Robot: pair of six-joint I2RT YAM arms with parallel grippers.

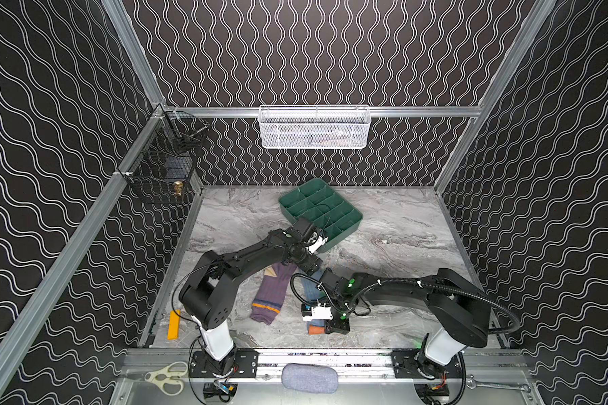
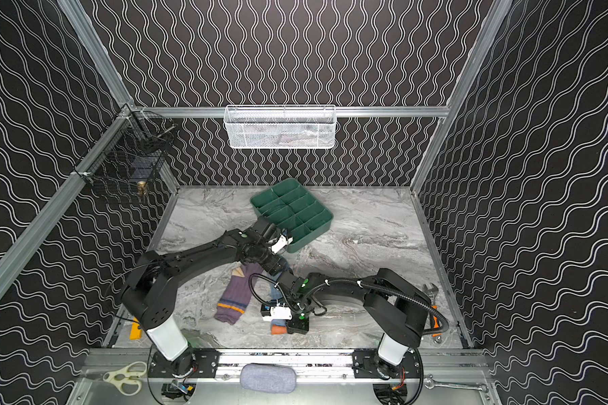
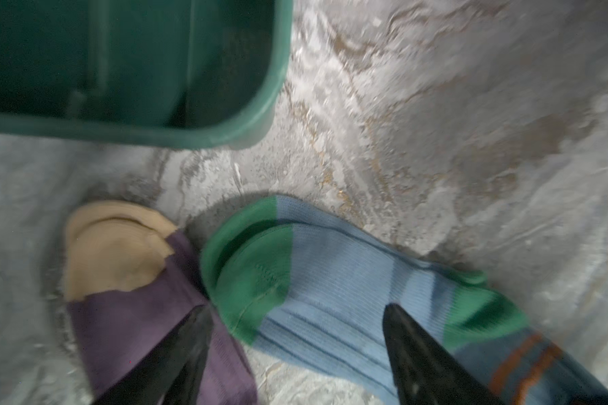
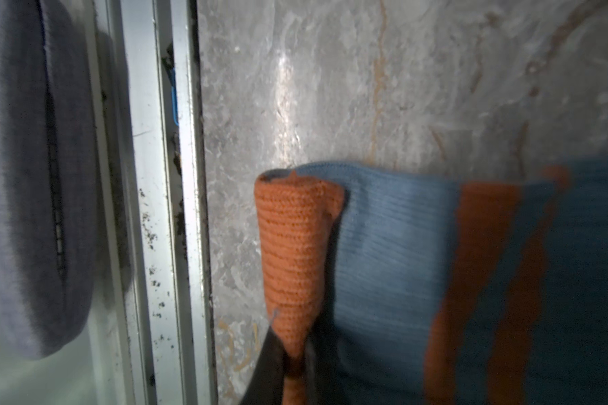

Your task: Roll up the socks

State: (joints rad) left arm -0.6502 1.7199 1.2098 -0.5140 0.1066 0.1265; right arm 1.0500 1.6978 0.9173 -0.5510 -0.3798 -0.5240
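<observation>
Grey fabric pad (image 1: 309,378): on the front rail, nearest the lens, off the counter (image 1: 401,224). Pale scissors (image 1: 165,378) lie to its side. Neither is part of the job.

Purple sock (image 1: 271,298): flat on the counter and unrolled, tan toe toward the green tray (image 1: 344,233), striped cuff toward the rail.

Light blue sock (image 3: 330,291): just beside the purple one on its right, green toe touching it or nearly so. Mostly hidden under the right arm in both top views. Orange cuff (image 4: 292,245) turned over on itself once.

Left hand (image 3: 295,308): fingers apart, holding nothing, poised over the two toe ends with one finger above each sock.

Right hand (image 4: 290,347): clamped on the orange cuff.

Step, as judged: first turn of the roll, at the cuff end of the light blue sock. The purple sock is not yet started.

Next move, as judged: carry the cuff over toward the toe, keeping the roll tight. The left hand is probably needed to pin the toe so the fabric does not slide.
</observation>
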